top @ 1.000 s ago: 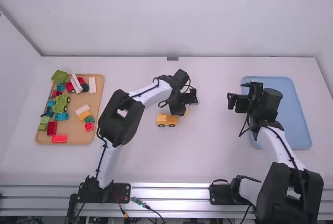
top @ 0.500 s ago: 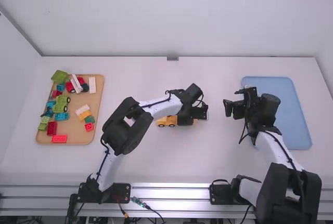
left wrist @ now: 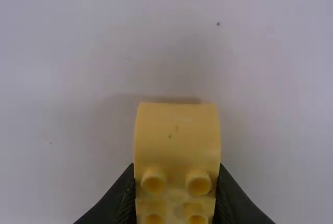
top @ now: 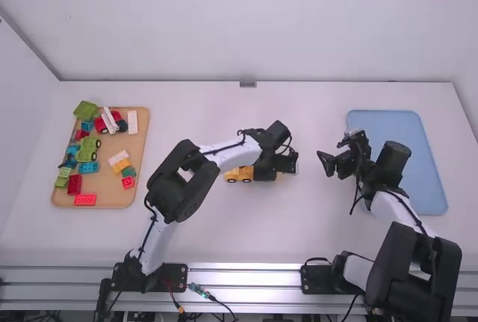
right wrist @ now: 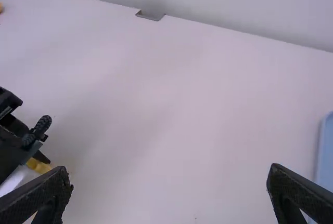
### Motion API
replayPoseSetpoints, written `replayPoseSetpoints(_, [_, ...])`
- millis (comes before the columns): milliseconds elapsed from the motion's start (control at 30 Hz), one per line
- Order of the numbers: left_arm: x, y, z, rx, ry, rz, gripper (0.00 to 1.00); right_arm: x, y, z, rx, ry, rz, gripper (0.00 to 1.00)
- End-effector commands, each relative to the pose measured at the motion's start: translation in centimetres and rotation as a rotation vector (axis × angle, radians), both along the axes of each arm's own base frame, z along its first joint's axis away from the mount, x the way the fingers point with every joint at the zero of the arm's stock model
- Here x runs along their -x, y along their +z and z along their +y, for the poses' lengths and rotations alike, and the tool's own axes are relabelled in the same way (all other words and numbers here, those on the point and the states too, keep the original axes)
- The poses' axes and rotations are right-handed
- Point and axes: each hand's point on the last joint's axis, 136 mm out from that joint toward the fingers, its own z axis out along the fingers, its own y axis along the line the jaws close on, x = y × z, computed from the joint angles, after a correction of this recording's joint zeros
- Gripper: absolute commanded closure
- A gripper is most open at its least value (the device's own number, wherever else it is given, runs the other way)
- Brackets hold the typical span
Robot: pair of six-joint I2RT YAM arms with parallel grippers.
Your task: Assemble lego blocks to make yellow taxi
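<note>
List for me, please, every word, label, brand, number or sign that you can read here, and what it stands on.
There is no readable text.
The curved yellow plastic block shows no letters, only small dark specks.
Any print on the small coloured plastic bricks in the tan rectangular tray is too small to read.

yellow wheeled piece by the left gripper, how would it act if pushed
The yellow wheeled piece would probably roll lengthwise, since dark wheels show along its lower side. Its moulded, blocky body suggests stiffness. Sitting low and long, it seems unlikely to tip.
</note>
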Motion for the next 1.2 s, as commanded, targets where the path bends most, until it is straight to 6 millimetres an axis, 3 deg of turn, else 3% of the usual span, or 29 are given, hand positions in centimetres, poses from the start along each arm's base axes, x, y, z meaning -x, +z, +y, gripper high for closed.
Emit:
replayPoseSetpoints(0, [-0.3, 2.0, -0.1, 0.029, 0.002, -0.032, 0.92, 0.5, -0.4, 1.0, -0.019, 0.046, 0.005, 0.01])
replayPoseSetpoints(233, [-0.7, 2.1, -0.3, 0.041, 0.020, -0.042, 0.76, 0.5, -0.4, 1.8, -0.014, 0.067, 0.003, 0.01])
replayPoseSetpoints(533, [-0.8, 2.2, -0.4, 0.044, 0.034, -0.043, 0.53, 0.5, -0.4, 1.3, -0.022, 0.049, 0.010, 0.01])
replayPoseSetpoints(600, [-1.0, 2.3, -0.2, 0.046, 0.046, -0.042, 0.43, 0.5, -0.4, 1.3, -0.021, 0.048, 0.011, 0.01])
replayPoseSetpoints(633, [-1.0, 2.4, -0.2, 0.046, 0.046, -0.043, 0.32, 0.5, -0.4, 1.3, -0.021, 0.048, 0.011, 0.01])
replayPoseSetpoints(667, [-1.2, 2.6, -0.2, 0.047, 0.060, -0.044, 0.06, 0.5, -0.4, 1.4, -0.020, 0.052, 0.010, 0.01])
replayPoseSetpoints(700, [-1.3, 2.7, -0.2, 0.048, 0.067, -0.043, 0.00, 0.5, -0.4, 1.4, -0.020, 0.053, 0.010, 0.01])
replayPoseSetpoints(833, [-2.7, 4.5, 0.0, 0.047, 0.145, -0.100, 0.01, 0.7, -0.6, 1.9, -0.001, 0.077, 0.004, 0.01])
replayPoseSetpoints(1000, [-4.5, 9.5, 1.4, 0.121, 0.182, -0.170, 0.01, 0.9, -0.7, 2.0, 0.006, 0.092, 0.004, 0.01])
replayPoseSetpoints(1067, [-4.5, 11.9, 2.4, 0.194, 0.175, -0.153, 0.01, 0.9, -0.6, 2.4, 0.003, 0.108, -0.001, 0.01])
replayPoseSetpoints(1100, [-4.4, 12.1, 2.5, 0.199, 0.170, -0.150, 0.01, 0.9, -0.6, 2.5, 0.002, 0.112, -0.002, 0.01])
replayPoseSetpoints(1167, [-3.4, 13.9, 3.7, 0.314, 0.103, -0.094, 0.01, 1.8, -0.3, 4.6, 0.013, 0.231, -0.046, 0.01])
